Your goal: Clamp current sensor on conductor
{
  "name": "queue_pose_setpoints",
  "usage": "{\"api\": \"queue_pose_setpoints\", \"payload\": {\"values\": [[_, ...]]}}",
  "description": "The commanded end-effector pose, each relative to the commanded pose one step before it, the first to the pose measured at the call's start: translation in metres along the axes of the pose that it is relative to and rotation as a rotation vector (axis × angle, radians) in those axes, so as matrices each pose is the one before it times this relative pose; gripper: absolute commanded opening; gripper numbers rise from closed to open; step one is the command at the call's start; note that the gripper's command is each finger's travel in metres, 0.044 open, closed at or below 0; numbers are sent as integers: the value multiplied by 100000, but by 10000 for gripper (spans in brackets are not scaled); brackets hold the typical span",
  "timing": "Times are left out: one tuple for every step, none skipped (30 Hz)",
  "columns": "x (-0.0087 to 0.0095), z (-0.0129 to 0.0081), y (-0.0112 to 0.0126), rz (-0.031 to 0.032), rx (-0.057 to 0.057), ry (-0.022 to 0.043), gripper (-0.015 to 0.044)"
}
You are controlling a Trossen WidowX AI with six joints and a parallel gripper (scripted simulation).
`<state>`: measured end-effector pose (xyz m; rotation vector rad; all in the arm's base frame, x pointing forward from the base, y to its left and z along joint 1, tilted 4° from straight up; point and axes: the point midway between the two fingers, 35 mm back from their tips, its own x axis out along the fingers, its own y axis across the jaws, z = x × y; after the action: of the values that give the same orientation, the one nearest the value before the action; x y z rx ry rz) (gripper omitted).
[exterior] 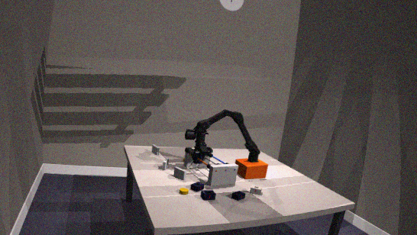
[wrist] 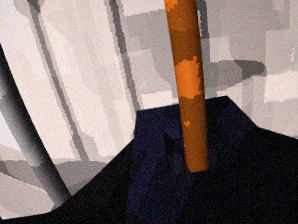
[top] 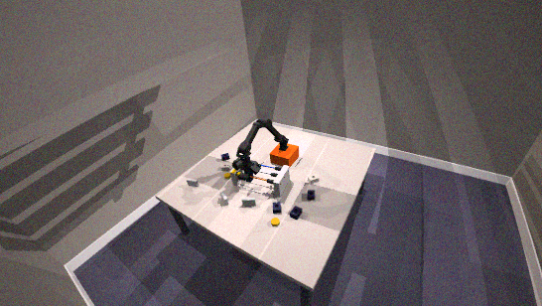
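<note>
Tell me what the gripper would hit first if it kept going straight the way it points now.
The gripper points down at the conductor fixture, already shut on the dark blue sensor. Straight ahead, the orange conductor running into the sensor comes first; beyond it probably the pale fixture base, though depth is unclear.

The top view looks down from high and far at the pale square table (top: pixel 318 248). The exterior view faces it lower, from one corner. The wrist view sits very close to an orange cylindrical conductor (wrist: pixel 186 76).
</note>
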<state>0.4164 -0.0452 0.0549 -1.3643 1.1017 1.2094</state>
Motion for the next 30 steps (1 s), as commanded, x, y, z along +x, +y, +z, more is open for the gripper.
{"api": "queue_pose_setpoints", "payload": {"values": [[31,3,13,67,-1,-15,53],[0,0,0,0,0,0,79],[0,0,0,0,0,0,105],[0,0,0,0,0,0,131],[0,0,0,0,0,0,157],[0,0,0,0,0,0,184],[0,0,0,0,0,0,210],[0,0,0,0,0,0,236],[0,0,0,0,0,0,263],[0,0,0,0,0,0,289],[0,0,0,0,0,0,315],[0,0,0,0,0,0,341],[0,0,0,0,0,0,368],[0,0,0,0,0,0,394],[-259,-62,6,-263,-27,59,420],[25,-9,0,-37,-4,8,440],[202,65,-7,267,52,-48,414],[0,0,0,0,0,0,387],[0,0,0,0,0,0,361],[0,0,0,0,0,0,335],[0,0,0,0,0,0,309],[0,0,0,0,0,0,282],[0,0,0,0,0,0,256],[0,0,0,0,0,0,230],[0,0,0,0,0,0,204],[0,0,0,0,0,0,177],[0,0,0,0,0,0,151],[0,0,0,0,0,0,125],[0,0,0,0,0,0,116],[0,0,0,0,0,0,109]]}}
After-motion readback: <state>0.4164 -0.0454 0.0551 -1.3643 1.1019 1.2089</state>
